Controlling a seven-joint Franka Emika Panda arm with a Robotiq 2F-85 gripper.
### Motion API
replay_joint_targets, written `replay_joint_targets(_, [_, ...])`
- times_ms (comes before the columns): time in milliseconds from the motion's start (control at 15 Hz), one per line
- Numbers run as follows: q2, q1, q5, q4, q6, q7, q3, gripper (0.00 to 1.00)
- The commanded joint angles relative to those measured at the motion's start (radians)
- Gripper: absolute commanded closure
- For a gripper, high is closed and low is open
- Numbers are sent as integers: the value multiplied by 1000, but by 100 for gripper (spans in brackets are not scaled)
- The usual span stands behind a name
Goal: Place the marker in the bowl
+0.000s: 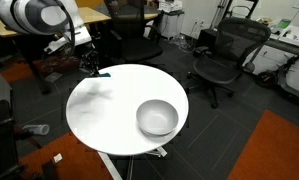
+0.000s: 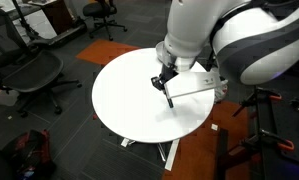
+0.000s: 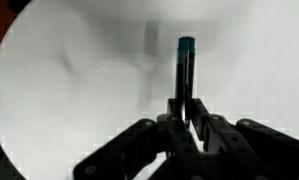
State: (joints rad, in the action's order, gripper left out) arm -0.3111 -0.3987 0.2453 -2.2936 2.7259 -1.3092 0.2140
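The marker point(image 3: 185, 62), a thin dark stick with a teal end, is held between my gripper's point(image 3: 186, 108) fingers in the wrist view and points out over the white round table point(image 3: 69, 90). In an exterior view my gripper point(image 1: 92, 67) is just above the table's far left edge, with the marker's teal end point(image 1: 104, 72) showing. The light grey-white bowl point(image 1: 157, 117) stands empty on the table's near right part, well away from the gripper. In an exterior view my gripper point(image 2: 164, 80) holds the marker point(image 2: 170, 97) tilted downward; the bowl is hidden there.
The white table point(image 1: 104, 110) stands on a dark carpet. Black office chairs point(image 1: 224, 55) and desks stand around it. More chairs point(image 2: 34, 75) show behind the table. An orange floor area point(image 1: 274, 150) lies to one side.
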Motion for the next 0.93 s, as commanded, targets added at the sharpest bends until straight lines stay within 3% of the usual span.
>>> replay_joint_targets(0, [153, 33, 144, -50, -76, -65, 24, 95])
replay_joint_targets(333, [296, 204, 216, -35, -196, 7, -28, 95])
replay_joint_targets(600, [358, 342, 165, -14, -258, 143, -53, 95])
replay_joint_targets(867, [343, 436, 116, 18, -242, 276, -50, 95])
